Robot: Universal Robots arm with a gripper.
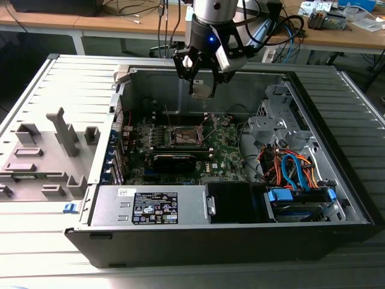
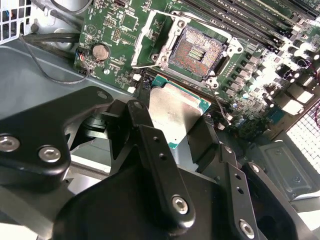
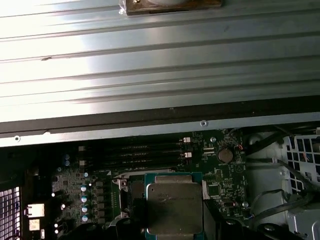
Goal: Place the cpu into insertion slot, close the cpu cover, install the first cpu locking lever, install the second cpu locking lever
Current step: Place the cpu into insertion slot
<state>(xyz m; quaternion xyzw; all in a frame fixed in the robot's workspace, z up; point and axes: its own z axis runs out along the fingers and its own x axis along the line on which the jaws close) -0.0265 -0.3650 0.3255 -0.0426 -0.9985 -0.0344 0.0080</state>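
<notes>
A ribbed grey metal worktop point(image 1: 36, 247) carries an open computer case point(image 1: 210, 241), which lies on its side (interior facing up) and takes up most of the surface. At the exterior view's left, just beside the case, rests a grey moulded fixture point(image 1: 42, 162) with upright posts. A small blue clip point(image 1: 70, 208) lies near the case's near left corner.

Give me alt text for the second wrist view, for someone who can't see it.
The black gripper holds the cpu, silver top facing the camera, above a green motherboard. Just beyond the chip lies the insertion slot, uncovered and empty.
</notes>
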